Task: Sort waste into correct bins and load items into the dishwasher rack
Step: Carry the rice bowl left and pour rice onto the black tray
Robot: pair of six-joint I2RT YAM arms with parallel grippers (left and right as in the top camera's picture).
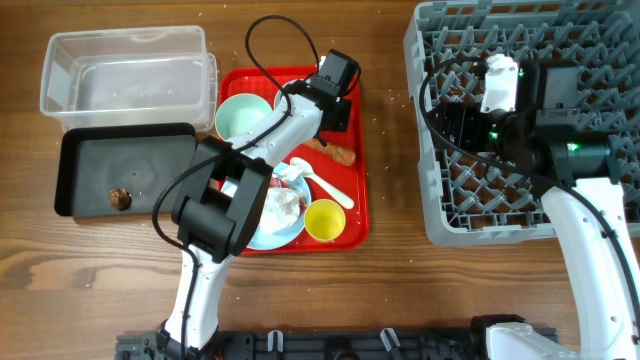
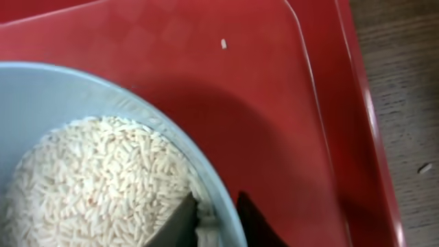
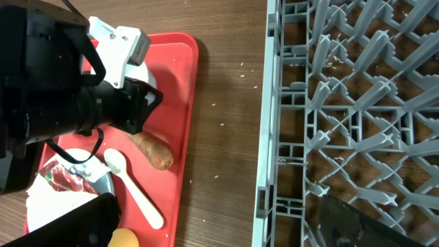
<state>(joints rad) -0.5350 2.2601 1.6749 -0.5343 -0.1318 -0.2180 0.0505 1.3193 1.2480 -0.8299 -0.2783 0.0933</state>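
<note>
My left gripper (image 2: 218, 221) is shut on the rim of the light-blue bowl (image 2: 41, 82): one finger in the white rice (image 2: 89, 178), one outside. Overhead, this gripper (image 1: 333, 105) hides the bowl at the red tray's far right corner. The mint-green bowl (image 1: 243, 115), an orange carrot piece (image 1: 338, 153), white spoon (image 1: 330, 187) and yellow cup (image 1: 325, 220) lie on the red tray. The pale-blue plate (image 1: 290, 232) holds crumpled tissue (image 1: 280, 205) and a red wrapper (image 3: 65, 178). A brown lump (image 1: 121, 198) lies in the black tray (image 1: 150, 160). My right gripper (image 3: 216, 206) is open and empty at the grey rack's (image 1: 480, 215) left edge.
The clear tub (image 1: 60, 60) stands behind the black tray at the far left. The red tray (image 1: 360, 200) lies between the bins and the rack. Loose rice grains dot the red tray (image 2: 223, 44) and the wood between tray and rack. Left-arm cable loops over the tray's far edge.
</note>
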